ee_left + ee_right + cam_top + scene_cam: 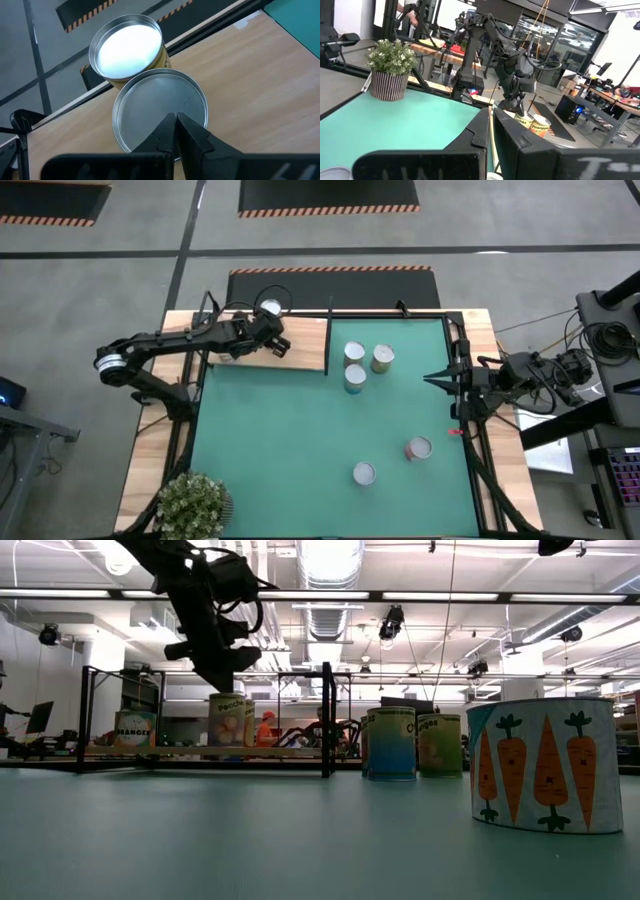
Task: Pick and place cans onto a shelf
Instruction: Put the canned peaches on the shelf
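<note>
While my left gripper (176,120) hovers with fingers closed and empty above two cans (160,107) on the wooden shelf (300,350), my right gripper (432,380), closed too, waits at the green mat (290,440) edge; five cans (355,352) stand on it.

The desk (300,450) wears a green mat inside a pale wooden rim and stands on a grey floor (120,270) marked with hazard-striped dark mats (328,196). A potted plant (192,505) sits at one corner (striped pot). Overhead run bright strip lights (330,560), ducting and pipes.
</note>
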Motion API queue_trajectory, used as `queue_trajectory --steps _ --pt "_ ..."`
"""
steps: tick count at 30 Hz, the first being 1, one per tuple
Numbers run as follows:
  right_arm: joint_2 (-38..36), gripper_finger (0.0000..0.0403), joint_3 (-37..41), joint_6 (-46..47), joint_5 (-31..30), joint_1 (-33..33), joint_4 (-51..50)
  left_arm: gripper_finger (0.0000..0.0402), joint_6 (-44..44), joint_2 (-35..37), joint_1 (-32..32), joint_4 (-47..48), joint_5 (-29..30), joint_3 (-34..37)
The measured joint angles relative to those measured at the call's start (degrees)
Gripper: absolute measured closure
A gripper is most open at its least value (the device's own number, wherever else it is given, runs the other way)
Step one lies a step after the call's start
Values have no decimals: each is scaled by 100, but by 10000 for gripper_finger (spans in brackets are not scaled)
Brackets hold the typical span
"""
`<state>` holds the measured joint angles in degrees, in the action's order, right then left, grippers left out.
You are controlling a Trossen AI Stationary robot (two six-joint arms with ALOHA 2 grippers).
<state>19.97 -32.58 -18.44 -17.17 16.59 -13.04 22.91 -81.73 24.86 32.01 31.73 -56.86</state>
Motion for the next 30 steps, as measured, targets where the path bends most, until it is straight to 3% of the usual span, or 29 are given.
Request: queue_trajectory --steps 11,23,26,30 --pt "0 390 0 -11 -2 1 -2 402 8 296 0 135 -129 31" --pt "0 390 0 0 -98 0 -2 402 -326 362 -199 426 -221 -463" --pt "0 390 0 0 -98 -2 -9 402 -868 415 -425 1009 -510 -673" --pt "0 390 0 0 -96 -2 -15 402 -1744 514 -587 2466 -556 -796"
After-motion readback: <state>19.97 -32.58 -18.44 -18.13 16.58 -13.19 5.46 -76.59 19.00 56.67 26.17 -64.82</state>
